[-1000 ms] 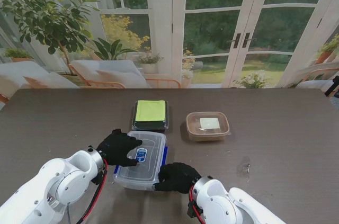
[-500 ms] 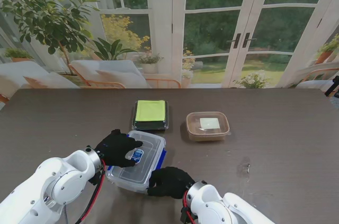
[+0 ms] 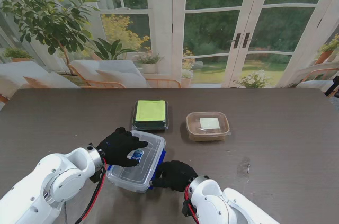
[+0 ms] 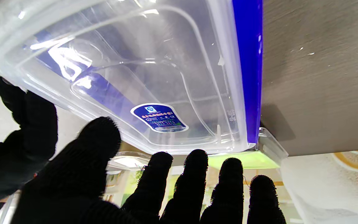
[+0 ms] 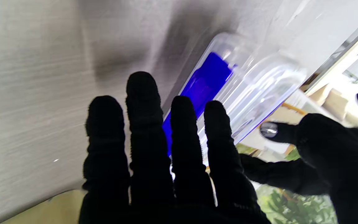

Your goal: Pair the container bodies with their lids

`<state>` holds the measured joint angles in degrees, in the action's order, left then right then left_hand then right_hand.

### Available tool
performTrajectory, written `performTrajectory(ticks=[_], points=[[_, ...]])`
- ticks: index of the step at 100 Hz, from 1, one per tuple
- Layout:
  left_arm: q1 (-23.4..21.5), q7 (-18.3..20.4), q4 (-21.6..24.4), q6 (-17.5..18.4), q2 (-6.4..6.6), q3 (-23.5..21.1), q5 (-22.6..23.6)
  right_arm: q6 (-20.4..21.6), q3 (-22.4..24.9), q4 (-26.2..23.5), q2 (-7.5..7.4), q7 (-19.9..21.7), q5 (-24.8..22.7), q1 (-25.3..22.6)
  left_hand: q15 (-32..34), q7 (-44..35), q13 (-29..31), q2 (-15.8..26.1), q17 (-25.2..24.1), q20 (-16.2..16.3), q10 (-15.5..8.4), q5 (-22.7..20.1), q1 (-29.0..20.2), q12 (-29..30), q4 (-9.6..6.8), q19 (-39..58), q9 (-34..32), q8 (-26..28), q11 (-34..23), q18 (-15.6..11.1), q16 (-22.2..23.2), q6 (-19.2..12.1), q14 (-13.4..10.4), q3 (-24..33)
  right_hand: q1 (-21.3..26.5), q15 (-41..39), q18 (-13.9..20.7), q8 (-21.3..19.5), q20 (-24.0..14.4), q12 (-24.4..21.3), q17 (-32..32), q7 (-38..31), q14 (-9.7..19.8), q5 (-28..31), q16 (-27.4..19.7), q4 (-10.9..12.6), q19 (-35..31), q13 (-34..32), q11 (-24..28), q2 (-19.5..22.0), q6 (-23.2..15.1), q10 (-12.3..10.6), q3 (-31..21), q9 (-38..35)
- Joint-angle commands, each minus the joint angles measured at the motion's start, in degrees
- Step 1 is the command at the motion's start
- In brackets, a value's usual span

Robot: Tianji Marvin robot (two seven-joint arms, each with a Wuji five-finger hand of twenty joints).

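Note:
A clear container (image 3: 139,164) with a clear lid and blue side latches (image 4: 248,62) lies on the dark table (image 3: 275,144), nearest to me. My left hand (image 3: 119,146) rests over its lid by the blue sticker (image 4: 158,117), fingers (image 4: 194,183) spread, gripping nothing. My right hand (image 3: 174,175) lies flat at the container's right side, its straight fingers (image 5: 148,130) against the blue latch (image 5: 205,84). Farther off stand a dark container with a green lid (image 3: 151,114) and a brown lidded container (image 3: 208,125).
A small scuff mark (image 3: 244,169) shows on the table to the right of my right hand. Behind the far table edge are glass doors, plants and chairs. The two closed containers stand side by side, a little apart from the clear one.
The clear container has slid left and nearer to me and turned slightly. My right hand followed its side, then shifted a little farther and right. My left hand stayed on the lid.

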<state>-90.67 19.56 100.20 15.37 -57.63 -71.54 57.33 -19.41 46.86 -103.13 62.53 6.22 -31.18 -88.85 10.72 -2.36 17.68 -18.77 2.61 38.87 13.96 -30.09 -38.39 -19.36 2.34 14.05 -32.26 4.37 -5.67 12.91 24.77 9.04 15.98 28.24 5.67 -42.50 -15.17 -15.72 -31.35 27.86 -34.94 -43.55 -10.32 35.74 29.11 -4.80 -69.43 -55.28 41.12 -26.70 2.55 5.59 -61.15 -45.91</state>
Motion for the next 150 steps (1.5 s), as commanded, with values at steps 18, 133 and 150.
performTrajectory(ticks=[18, 133, 150], points=[[0.43, 1.38, -0.87, 1.04, 0.14, 0.39, 0.06, -4.83, 0.49, 2.11, 1.44, -0.44, 3.13, 2.8, -1.05, 1.68, -1.62, -2.52, -0.52, 0.18, -0.07, 1.48, 0.9, 0.74, 1.49, -2.28, 2.0, -0.83, 0.6, -1.74, -0.65, -1.57, -0.7, 1.11, -0.86, -4.36, -3.6, -0.42, -3.2, 0.75, 2.32, 0.9, -1.26, -8.29, 1.83, 1.65, -8.61, -5.63, 0.68, 1.76, 0.81, 0.7, -1.13, -1.82], [-1.81, 3.2, 0.44, -2.14, 0.34, 1.88, 2.38, -21.12, -6.15, 17.05, 7.65, -3.06, 18.9, 17.83, -1.1, 2.02, -2.37, -1.26, -1.23, -0.05, -0.16, 1.84, 0.28, 0.77, 0.7, -2.47, 2.55, -1.16, 0.59, -2.18, -0.7, -0.4, -1.23, -1.54, -3.21, -6.32, -3.4, 1.92, -4.46, -0.55, 5.0, -0.82, -2.71, -28.46, 2.01, 2.1, -10.01, -0.61, 2.6, 6.38, 5.59, 0.43, 2.96, 5.57], [-2.1, 3.38, 0.73, -2.05, 0.36, 1.6, 2.54, -22.63, -6.05, 17.9, 8.46, -3.5, 21.05, 18.47, -1.12, 1.89, -2.39, -1.47, -1.25, -0.05, -0.27, 1.6, 1.34, 0.76, 1.3, -2.48, 2.5, -1.1, 0.58, -2.18, -0.7, -0.39, -1.27, 0.65, -3.53, -6.61, -3.57, 2.38, -4.62, -0.72, 4.92, -0.91, -3.06, -31.04, 2.01, 2.12, -10.14, -0.78, 2.9, 6.64, 7.46, 0.41, 3.26, 5.3]])
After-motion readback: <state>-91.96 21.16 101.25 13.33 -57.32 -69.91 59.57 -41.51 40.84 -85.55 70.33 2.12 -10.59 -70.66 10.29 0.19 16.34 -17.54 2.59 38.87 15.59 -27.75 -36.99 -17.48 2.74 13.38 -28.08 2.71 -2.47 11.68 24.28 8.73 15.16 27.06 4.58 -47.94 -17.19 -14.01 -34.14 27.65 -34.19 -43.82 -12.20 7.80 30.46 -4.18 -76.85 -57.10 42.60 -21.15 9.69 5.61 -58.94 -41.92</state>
